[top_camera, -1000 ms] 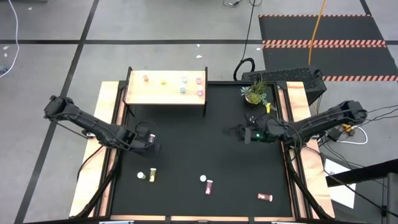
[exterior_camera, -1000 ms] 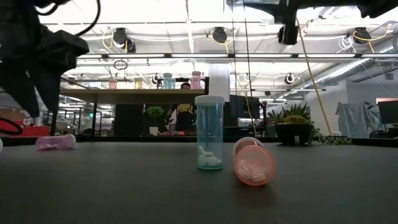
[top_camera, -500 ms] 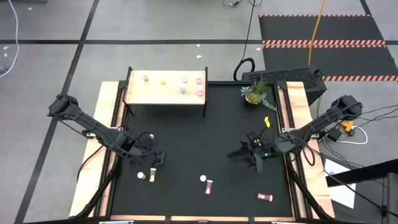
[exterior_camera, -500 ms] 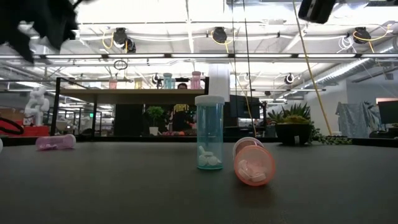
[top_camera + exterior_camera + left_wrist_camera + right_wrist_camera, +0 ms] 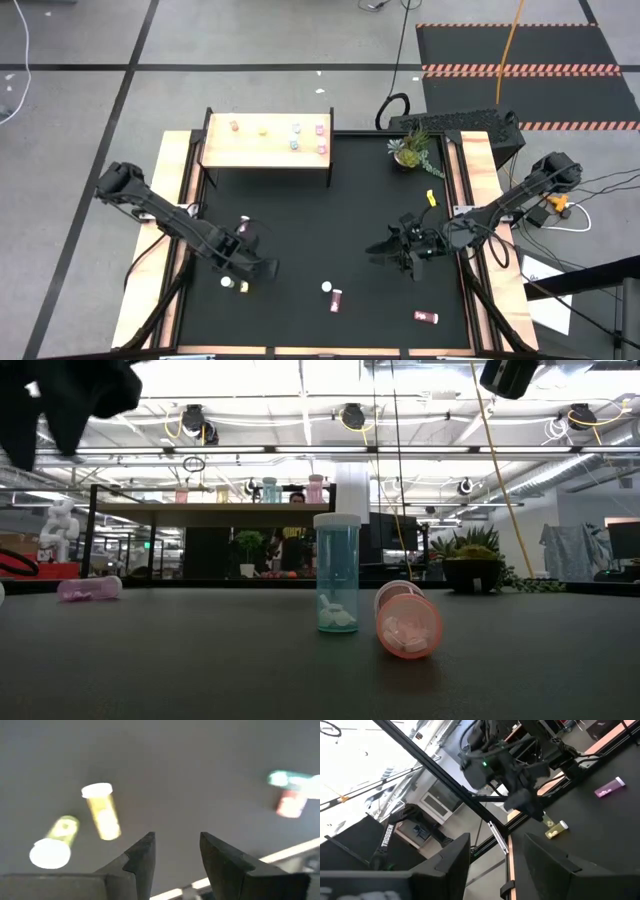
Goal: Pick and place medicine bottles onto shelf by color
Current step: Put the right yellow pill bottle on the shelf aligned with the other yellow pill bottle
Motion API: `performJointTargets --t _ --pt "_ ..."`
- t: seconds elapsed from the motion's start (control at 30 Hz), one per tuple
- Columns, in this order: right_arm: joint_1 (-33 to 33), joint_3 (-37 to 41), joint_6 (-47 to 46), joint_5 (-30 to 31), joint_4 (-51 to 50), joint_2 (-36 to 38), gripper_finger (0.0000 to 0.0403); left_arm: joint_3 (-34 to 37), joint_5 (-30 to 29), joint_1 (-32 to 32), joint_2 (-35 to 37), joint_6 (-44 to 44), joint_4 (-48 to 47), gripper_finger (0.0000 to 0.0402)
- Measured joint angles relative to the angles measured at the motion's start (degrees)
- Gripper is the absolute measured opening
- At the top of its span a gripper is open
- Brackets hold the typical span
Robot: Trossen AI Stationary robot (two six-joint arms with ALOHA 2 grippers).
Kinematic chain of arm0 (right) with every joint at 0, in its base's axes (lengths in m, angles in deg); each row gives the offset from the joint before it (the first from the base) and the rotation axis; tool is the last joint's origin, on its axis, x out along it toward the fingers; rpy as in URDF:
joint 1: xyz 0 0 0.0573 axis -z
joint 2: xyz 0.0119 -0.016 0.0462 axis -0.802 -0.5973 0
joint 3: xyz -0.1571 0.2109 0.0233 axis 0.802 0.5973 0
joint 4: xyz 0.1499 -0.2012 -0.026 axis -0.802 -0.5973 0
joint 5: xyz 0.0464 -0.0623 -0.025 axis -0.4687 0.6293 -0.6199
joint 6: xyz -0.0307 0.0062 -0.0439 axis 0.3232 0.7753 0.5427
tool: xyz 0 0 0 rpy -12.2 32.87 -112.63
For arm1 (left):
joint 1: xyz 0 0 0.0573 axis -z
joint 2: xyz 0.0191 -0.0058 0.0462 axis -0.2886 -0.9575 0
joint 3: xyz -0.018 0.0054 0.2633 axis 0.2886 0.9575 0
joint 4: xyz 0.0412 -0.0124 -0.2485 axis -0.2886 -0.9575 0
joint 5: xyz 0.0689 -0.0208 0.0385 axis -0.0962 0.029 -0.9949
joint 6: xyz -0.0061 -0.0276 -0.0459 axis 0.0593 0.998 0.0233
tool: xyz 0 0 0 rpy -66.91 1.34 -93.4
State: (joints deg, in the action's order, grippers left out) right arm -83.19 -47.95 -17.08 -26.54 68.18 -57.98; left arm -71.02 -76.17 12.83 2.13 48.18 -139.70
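Observation:
Two yellow medicine bottles lie near the table's front left: one on its side (image 5: 102,811) and one seen cap-on (image 5: 50,853); in the high view they show as a pair (image 5: 236,286). My left gripper (image 5: 176,837) hovers open just right of them (image 5: 260,265), pointing down, with nothing between its fingers. A teal bottle (image 5: 337,572) stands upright beside a pink bottle (image 5: 408,622) lying on its side. A red bottle (image 5: 427,317) lies near the front right. My right gripper (image 5: 388,249) hangs open and tilted over the table's right half. The shelf (image 5: 267,152) at the far left carries several bottles.
A purple bottle (image 5: 88,589) lies on its side toward the table's left. A potted plant (image 5: 411,150) stands at the far right. Wooden rails (image 5: 171,200) run along both sides of the black table top.
My left gripper has moved toward the table's near edge and somewhat rightward, rising a little, to a spot beside the yellow bottles. My right gripper has swung toward the near edge and rolled, then kept still. No bottle has moved.

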Motion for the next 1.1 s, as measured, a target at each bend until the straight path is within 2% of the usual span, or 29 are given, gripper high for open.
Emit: performJointTargets --t 0.23,0.4,0.73,1.1 --pt "-0.4 0.0 -1.4 0.0 0.0 0.0 0.0176 0.1 0.7 0.0 -4.2 -2.8 -6.4 0.0154" --pt "-0.6 0.0 -1.4 0.1 -0.2 0.0 0.0176 0.1 0.5 -0.7 -6.4 -4.4 -6.9 0.0154" --pt "-0.6 0.0 -1.5 0.0 -2.2 0.0 0.0176 4.0 7.5 -3.4 -11.8 -7.1 -5.1 0.0155" --pt "-0.6 0.0 -3.3 -0.3 -2.2 0.0 0.0176 5.1 8.3 -5.2 -11.2 -13.8 -0.9 0.0219"
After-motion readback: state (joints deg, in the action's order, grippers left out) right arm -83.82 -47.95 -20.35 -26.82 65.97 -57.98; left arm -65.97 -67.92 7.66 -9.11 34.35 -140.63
